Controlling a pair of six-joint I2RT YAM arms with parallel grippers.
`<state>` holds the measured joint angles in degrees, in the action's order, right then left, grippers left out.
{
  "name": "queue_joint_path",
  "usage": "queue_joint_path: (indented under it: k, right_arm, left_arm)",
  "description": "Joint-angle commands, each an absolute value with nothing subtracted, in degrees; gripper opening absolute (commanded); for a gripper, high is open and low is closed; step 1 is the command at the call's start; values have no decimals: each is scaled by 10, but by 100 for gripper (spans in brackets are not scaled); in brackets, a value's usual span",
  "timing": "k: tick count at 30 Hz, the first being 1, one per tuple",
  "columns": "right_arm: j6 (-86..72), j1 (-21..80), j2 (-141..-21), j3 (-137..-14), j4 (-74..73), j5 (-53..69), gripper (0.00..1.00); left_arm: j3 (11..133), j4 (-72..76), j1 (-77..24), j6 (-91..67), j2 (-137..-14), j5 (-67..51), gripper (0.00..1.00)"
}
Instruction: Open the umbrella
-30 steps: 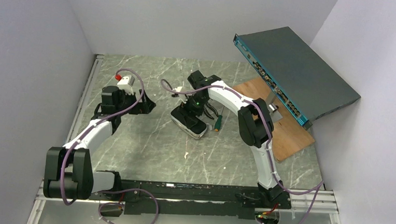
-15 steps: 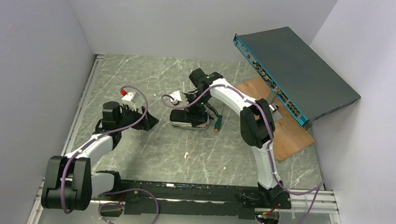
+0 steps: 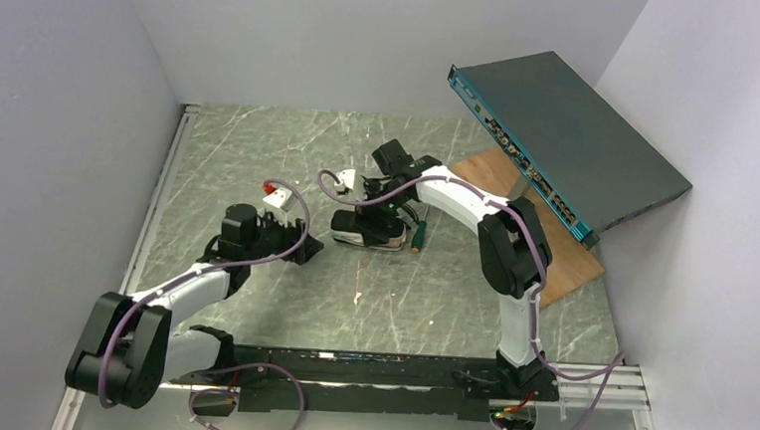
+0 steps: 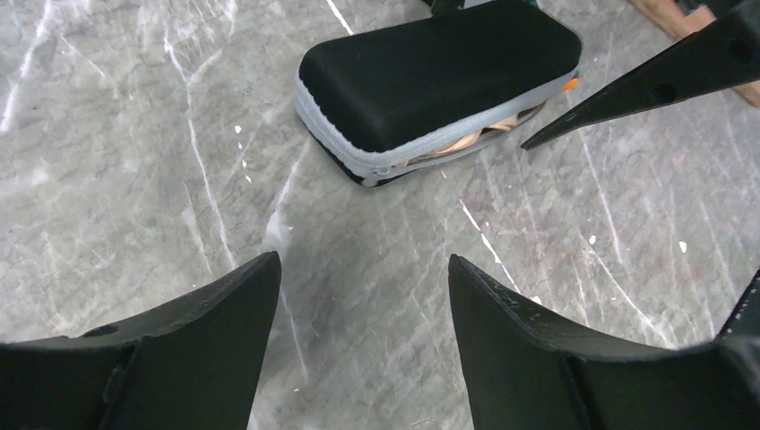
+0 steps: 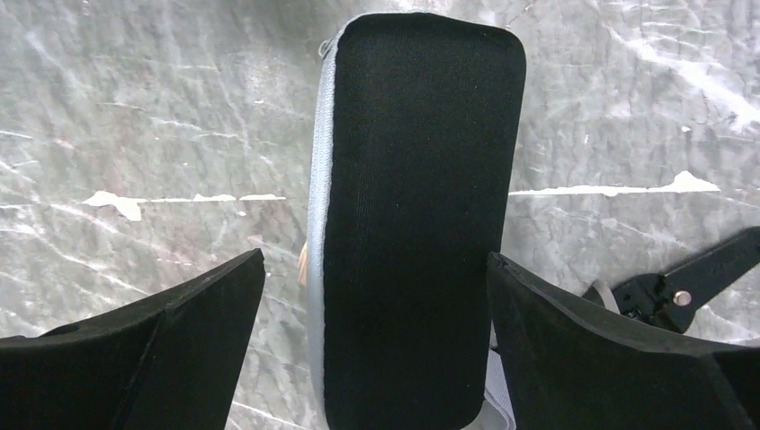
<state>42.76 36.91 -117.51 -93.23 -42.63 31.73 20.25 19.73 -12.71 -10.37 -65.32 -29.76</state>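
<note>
A black zip case with a grey zipper edge lies flat on the marble table. The umbrella is hidden, unless the pale beige strip in the case's half-open gap is part of it. My right gripper hangs open over the case, one jaw on each side, and its own point falls on the case top. My left gripper is open and empty, low over bare table to the left of the case. In its own view the left gripper points at the case's zipper side.
A dark network switch with a blue front leans on the right wall above a wooden board. A screwdriver lies just right of the case. A black hinged tool lies beside the case.
My left arm has swung right and nearer, toward the case. The case has turned to lie crosswise, and my right gripper has stayed over it.
</note>
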Motion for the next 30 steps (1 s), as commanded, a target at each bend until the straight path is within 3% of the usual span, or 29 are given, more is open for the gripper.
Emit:
queue_joint_path:
  k: [1, 5, 10, 24, 30]
  right_arm:
    - [408, 364, -1164, -875, -397, 277, 88]
    - [437, 347, -1146, -833, -368, 271, 63]
    - [489, 340, -1132, -797, -364, 277, 54]
    - [452, 339, -1135, -788, -338, 301, 51]
    - [449, 339, -1135, -788, -338, 302, 50]
  left_arm:
    - [206, 248, -151, -136, -691, -247, 71]
    - [204, 270, -170, -134, -717, -245, 64]
    - [212, 296, -190, -123, -751, -250, 60]
    - [294, 308, -229, -188, -850, -226, 60]
    - [324, 305, -231, -199, -895, -217, 50]
